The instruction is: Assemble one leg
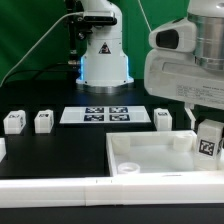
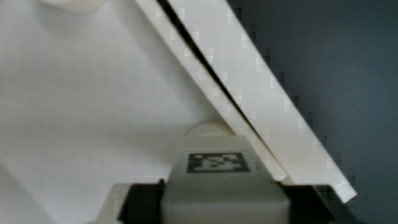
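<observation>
My gripper [image 1: 207,140] is shut on a white leg [image 1: 208,141] with a black-and-white tag and holds it at the exterior view's right, over the right corner of the large white tray-like part [image 1: 140,160]. In the wrist view the leg [image 2: 221,170] sits between my two dark fingers [image 2: 143,203], close above the tray's flat inside [image 2: 89,110] beside its raised rim [image 2: 231,90]. Three more legs lie on the black table: two at the exterior view's left [image 1: 14,121] [image 1: 43,121] and one near the middle right [image 1: 162,118].
The marker board [image 1: 101,115] lies flat at the table's middle. The robot base [image 1: 100,55] stands behind it. A white wall [image 1: 60,190] runs along the table's front edge. A white block [image 1: 1,148] shows at the left border.
</observation>
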You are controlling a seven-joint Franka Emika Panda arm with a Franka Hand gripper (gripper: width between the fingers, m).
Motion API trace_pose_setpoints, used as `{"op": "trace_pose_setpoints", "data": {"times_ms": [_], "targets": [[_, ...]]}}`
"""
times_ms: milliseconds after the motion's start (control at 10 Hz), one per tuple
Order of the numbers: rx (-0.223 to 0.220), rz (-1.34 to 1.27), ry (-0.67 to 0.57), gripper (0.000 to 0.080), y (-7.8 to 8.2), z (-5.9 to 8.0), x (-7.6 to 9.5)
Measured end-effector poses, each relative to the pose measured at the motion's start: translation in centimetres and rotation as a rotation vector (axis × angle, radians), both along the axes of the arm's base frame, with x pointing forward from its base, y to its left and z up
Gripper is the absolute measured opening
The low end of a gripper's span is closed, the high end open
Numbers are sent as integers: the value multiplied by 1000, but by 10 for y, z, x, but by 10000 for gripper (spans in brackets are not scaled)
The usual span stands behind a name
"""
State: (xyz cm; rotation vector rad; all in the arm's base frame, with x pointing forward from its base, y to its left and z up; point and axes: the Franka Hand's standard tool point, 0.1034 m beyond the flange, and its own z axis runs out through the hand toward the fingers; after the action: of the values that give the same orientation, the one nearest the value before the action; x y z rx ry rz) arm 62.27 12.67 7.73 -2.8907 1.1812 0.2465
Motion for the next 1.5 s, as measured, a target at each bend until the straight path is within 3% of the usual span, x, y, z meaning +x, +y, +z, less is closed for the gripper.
{"op": "trace_pose_setpoints", "data": {"times_ms": [1000,1100,1200,1300,1400,1500], "targets": [[-92,-872,33,294,5,2,8],[-102,-990,48,390,7,2,7],[-96,-1011,56,390,11,2,6],[-88,-1015,63,566,14,2,5],[-83,-998,63,566,16,2,5],[-81,-982,62,635,16,2,5]]}}
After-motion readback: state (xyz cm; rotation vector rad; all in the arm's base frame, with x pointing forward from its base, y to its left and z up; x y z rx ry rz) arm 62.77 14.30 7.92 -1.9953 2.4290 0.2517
